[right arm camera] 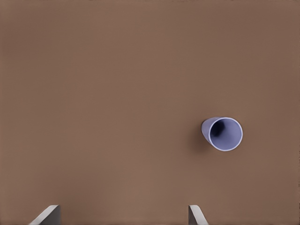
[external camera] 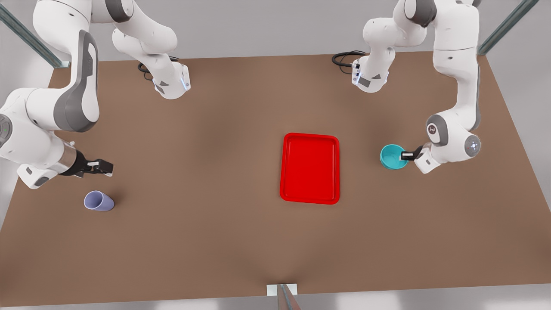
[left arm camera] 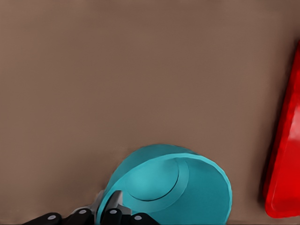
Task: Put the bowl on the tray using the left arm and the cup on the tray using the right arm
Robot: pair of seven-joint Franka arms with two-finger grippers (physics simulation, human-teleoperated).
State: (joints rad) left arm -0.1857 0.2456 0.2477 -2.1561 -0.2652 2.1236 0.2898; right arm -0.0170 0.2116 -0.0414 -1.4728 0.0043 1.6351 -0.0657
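Red tray (external camera: 309, 168): it lies flat on the brown table (external camera: 206, 241), a little right of the frame centre in the front view, with nothing on it. In the left wrist view one edge of it (left arm camera: 284, 178) appears.
Teal bowl (external camera: 392, 156): it is at the front view's right, beside the tray but apart from it. In the left wrist view the bowl (left arm camera: 187, 192) looks tilted, its opening turned toward the camera. I cannot tell if it touches the table.
Left gripper (external camera: 406, 155): it is at the bowl's rim on the side away from the tray. The fingers (left arm camera: 112, 213) close on the bowl's wall, one inside and one outside, so it grips the bowl.
Lavender cup (external camera: 99, 201): it stands on the table in the lower left of the front view, well apart from the tray. In the right wrist view the cup (right arm camera: 222, 133) shows its open mouth from above.
Right gripper (external camera: 102, 167): it hovers above the table, just up and to the right of the cup in the front view, not touching it. In the right wrist view the two fingertips (right arm camera: 46, 215) stand wide apart with nothing between them.
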